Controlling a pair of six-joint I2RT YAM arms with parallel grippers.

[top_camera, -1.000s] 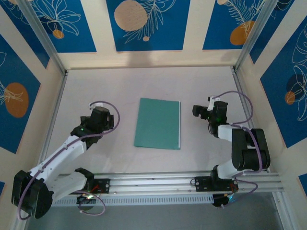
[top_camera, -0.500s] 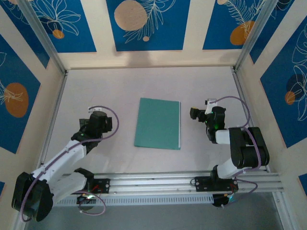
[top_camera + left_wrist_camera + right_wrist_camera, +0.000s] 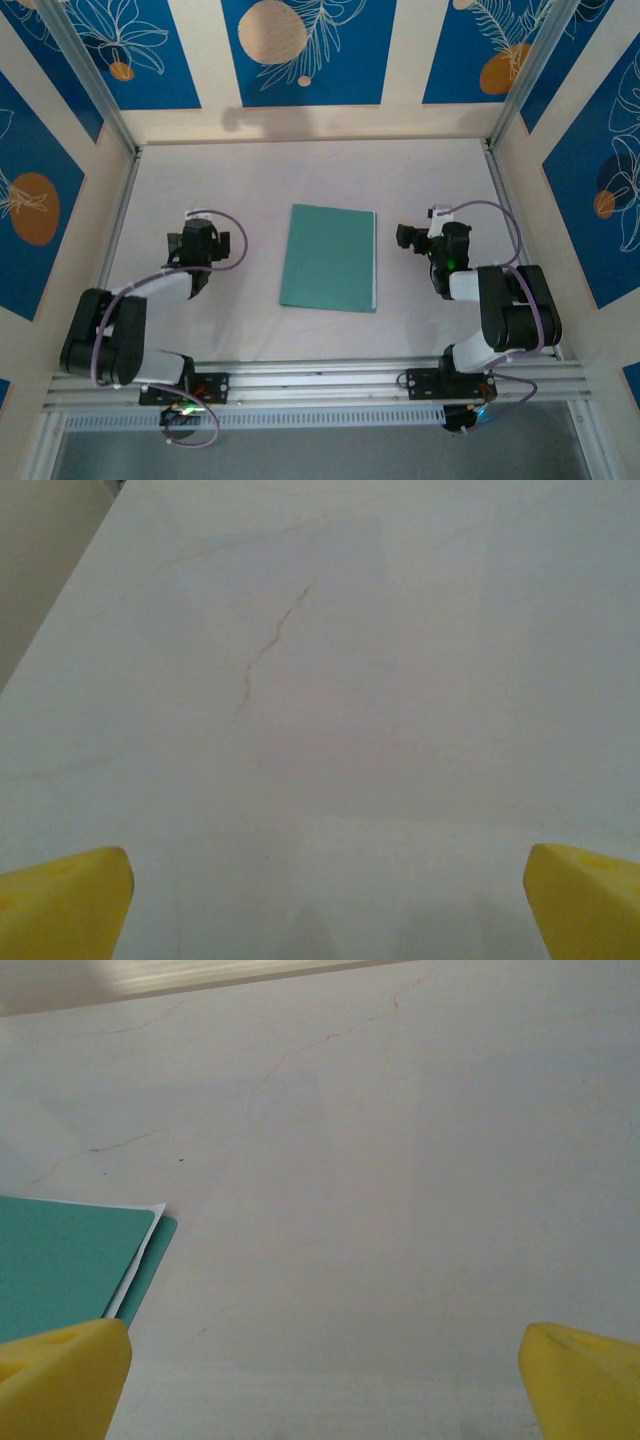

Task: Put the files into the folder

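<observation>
Two arms flank the teal folder (image 3: 328,258), which lies flat and closed in the middle of the pale worktop (image 3: 300,175), apart from both. The left gripper (image 3: 200,236) sits low over bare surface, its yellow fingers (image 3: 60,900) spread wide. The right gripper (image 3: 408,237) is just as wide, with the folder's corner at the left of its wrist view. A thin white edge of the files (image 3: 135,1260) shows between the folder's covers on its right side.

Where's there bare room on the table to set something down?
The wide strip between the folder and the back wall is bare; so is the narrower one toward the rail. Crowded beside the folder: left gripper, right gripper.
</observation>
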